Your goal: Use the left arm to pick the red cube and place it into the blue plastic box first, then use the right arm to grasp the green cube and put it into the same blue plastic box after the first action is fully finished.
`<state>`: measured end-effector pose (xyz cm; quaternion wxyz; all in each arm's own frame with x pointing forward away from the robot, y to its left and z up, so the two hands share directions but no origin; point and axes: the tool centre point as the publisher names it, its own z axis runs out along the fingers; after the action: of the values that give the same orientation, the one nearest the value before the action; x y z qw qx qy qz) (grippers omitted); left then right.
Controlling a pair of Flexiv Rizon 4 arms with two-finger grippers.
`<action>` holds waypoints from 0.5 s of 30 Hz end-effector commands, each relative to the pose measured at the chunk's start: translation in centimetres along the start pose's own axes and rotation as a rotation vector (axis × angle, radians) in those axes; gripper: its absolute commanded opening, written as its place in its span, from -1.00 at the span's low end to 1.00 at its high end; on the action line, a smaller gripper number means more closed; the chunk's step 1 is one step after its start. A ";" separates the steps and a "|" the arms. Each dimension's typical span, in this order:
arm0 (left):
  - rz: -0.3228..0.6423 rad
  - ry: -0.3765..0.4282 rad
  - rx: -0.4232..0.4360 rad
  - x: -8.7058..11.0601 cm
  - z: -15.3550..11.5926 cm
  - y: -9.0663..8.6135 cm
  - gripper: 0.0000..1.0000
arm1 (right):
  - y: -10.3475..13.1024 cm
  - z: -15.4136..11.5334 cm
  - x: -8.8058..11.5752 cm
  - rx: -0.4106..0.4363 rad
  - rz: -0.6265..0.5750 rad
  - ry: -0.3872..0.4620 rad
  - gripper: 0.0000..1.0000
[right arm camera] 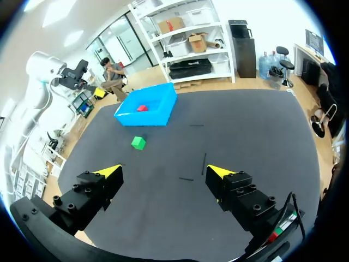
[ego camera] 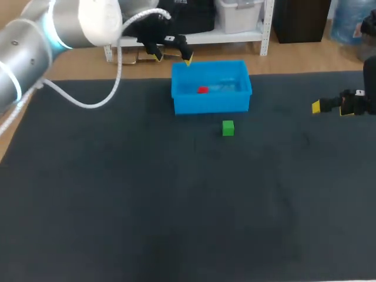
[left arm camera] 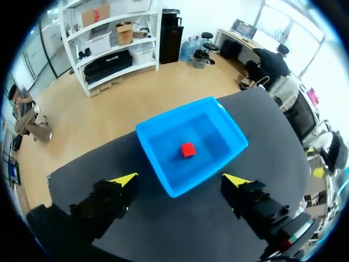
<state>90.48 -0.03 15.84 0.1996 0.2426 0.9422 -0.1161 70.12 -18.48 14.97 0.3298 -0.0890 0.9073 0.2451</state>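
Observation:
The red cube (ego camera: 202, 90) lies inside the blue plastic box (ego camera: 235, 101) at the table's far middle; the left wrist view shows the red cube (left arm camera: 188, 149) on the floor of the box (left arm camera: 158, 164), ahead of my fingers. My left gripper (ego camera: 172, 58) hangs open above the box's far left corner, holding nothing. The green cube (ego camera: 228, 128) sits on the dark mat just in front of the box. My right gripper (ego camera: 329, 107) stands open and empty at the right edge, well right of the green cube (right arm camera: 138, 143). The box (right arm camera: 163, 112) with the red cube (right arm camera: 142, 108) lies beyond it.
A dark mat (ego camera: 147, 200) covers the whole table. My left arm (ego camera: 41, 41) comes in from the far left corner, with a white cable (ego camera: 100, 103) looping down over the mat.

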 end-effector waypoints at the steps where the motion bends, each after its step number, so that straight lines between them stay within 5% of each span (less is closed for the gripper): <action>1: 0.019 -0.155 0.024 3.0 -1.8 -0.2 1.00 | 0.0 0.0 0.0 0.001 -0.001 0.000 1.00; 15: 0.116 -0.179 0.093 7.7 -4.6 -0.9 1.00 | 0.0 0.0 0.0 0.001 -0.001 0.000 1.00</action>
<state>84.54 2.54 17.09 0.1746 0.3113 0.9240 -0.1372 70.12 -18.48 14.98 0.3298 -0.0890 0.9073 0.2451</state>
